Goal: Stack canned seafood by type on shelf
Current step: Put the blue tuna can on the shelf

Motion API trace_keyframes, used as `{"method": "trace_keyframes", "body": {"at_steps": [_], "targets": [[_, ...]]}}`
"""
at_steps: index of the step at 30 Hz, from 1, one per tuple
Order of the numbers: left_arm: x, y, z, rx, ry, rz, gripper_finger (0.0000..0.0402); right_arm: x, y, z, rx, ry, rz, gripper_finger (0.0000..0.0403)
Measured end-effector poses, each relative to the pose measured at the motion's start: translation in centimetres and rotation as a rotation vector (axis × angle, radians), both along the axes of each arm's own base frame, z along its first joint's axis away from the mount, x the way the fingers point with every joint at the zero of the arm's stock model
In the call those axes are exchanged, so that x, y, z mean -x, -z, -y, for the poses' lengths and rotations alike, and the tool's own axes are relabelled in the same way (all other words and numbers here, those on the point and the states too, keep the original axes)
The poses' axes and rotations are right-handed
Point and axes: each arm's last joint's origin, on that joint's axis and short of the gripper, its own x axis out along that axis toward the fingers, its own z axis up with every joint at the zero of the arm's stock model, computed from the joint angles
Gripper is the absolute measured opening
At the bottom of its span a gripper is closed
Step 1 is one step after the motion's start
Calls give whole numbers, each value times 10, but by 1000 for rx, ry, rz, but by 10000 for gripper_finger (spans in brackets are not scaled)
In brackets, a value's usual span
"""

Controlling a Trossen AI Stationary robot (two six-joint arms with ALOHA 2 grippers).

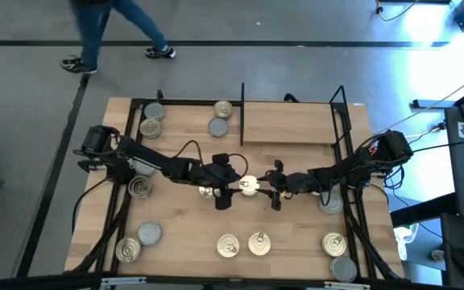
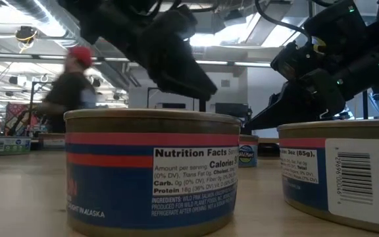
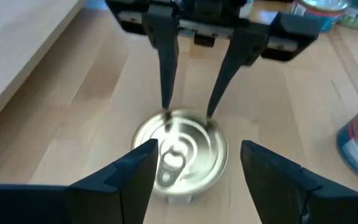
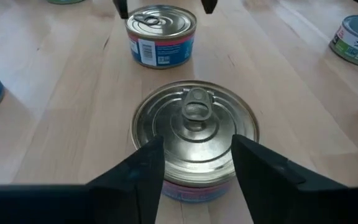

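A gold-lidded pull-tab tin [image 1: 248, 186] stands upright on the wooden tabletop at mid-table. My right gripper [image 4: 196, 152] is open. It comes from the table's right, slanting down, and its fingertips [image 3: 166, 112] stand at that tin's right rim. My left gripper [image 3: 197, 149] is open too and comes from the left, with this tin just beyond its fingertips. A second tin [image 4: 161, 34] stands close by on the left, under my left gripper [image 1: 221, 196]. The shelf [image 1: 288, 125] runs along the far edge, and several tins [image 1: 150, 127] stand in its left bay. My right gripper's fingertips [image 3: 210, 114] stand at the rim of the gold lid on the tin's right side, slanting down from the right. I cannot tell whether they touch it. My left gripper's fingers [image 3: 138, 171] hang above the tins. They touch none.
More tins stand along the table's near edge [image 1: 228, 245] [image 1: 334, 242] and at its left [image 1: 140, 188] and right [image 1: 331, 203]. A black divider [image 1: 242, 113] splits the shelf. A person [image 1: 103, 32] walks past beyond the far edge.
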Motion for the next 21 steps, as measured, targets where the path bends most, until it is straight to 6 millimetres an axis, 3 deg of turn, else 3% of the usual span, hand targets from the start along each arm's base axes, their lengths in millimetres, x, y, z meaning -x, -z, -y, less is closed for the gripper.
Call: {"method": "trace_keyframes", "body": {"at_steps": [11, 21], "targets": [[-9, 26, 0, -52, 2, -59, 186, 13, -18, 3, 19, -2, -53, 186], [-10, 25, -10, -96, -15, -53, 93, 18, -23, 4, 24, 4, -71, 186]]}}
